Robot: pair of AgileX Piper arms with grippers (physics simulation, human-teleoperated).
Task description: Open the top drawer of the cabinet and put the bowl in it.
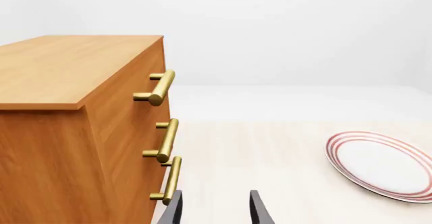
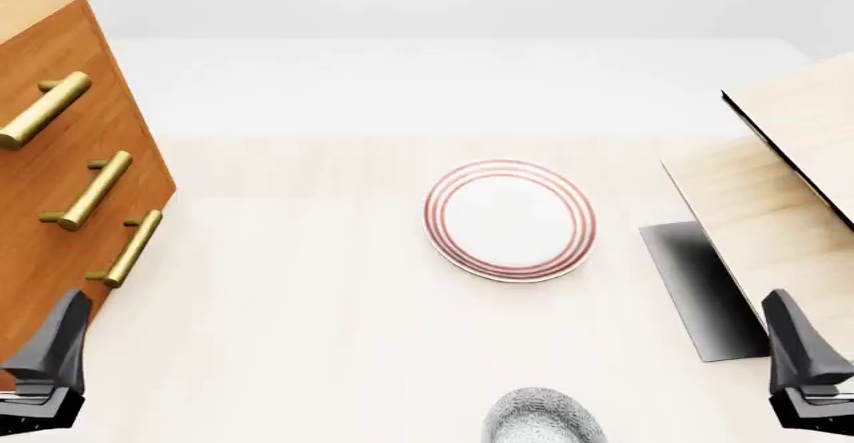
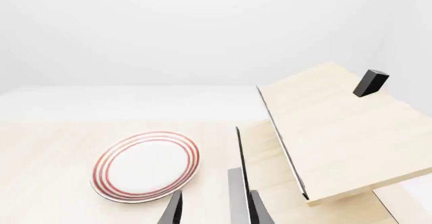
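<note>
Front view: cabinet [image 2: 60,163] sits at the table's [image 2: 307,343] far left, all three drawers flush with its face. Top drawer [image 2: 54,88] is closed, its brass handle [image 2: 44,110] untouched. Bowl [image 2: 541,418] is at the near edge of the table, a little right of centre, only partly in frame, nothing touching it. Plate [image 2: 510,219] with red rings lies mid-table, beyond the bowl and well apart from it. Pale wood structure [image 2: 787,183] with a dark base stands at the right.

Left gripper [image 2: 47,368] is low at the near left, just in front of the cabinet's lower corner, holding nothing. Left wrist view shows its fingers [image 1: 174,209] spread with a clear gap, bare table between them, all three handles ahead.

Right gripper [image 2: 807,373] is at the near right beside the wood structure's base. Right wrist view shows its fingers [image 3: 174,210] parted, empty, with the plate ahead of it.
</note>
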